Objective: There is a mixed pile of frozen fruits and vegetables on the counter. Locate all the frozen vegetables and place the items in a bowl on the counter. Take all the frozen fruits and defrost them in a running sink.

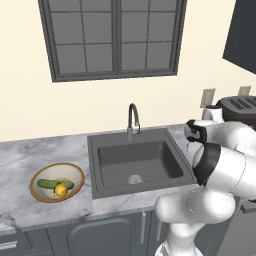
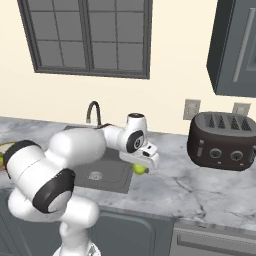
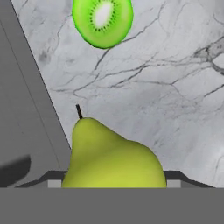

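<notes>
My gripper (image 2: 142, 164) hangs low over the marble counter (image 3: 148, 87), just right of the sink (image 1: 150, 162). A yellow-green pear-shaped frozen fruit (image 3: 111, 157) fills the gap between the dark fingers, which press on its two sides. In the right base view the same fruit (image 2: 140, 169) peeks out under the hand. A second frozen fruit, a green kiwi-like half (image 3: 103, 19), lies on the counter just beyond. On the left counter, the golden-rimmed bowl (image 1: 34, 181) holds the dark green cucumber (image 1: 49, 183) and a yellow-orange round vegetable (image 1: 61, 190).
The tall curved faucet (image 1: 132, 117) stands behind the basin, and no water shows. A dark toaster (image 2: 222, 142) sits on the counter to the right of the hand, below wall sockets. A dark cabinet hangs at the upper right.
</notes>
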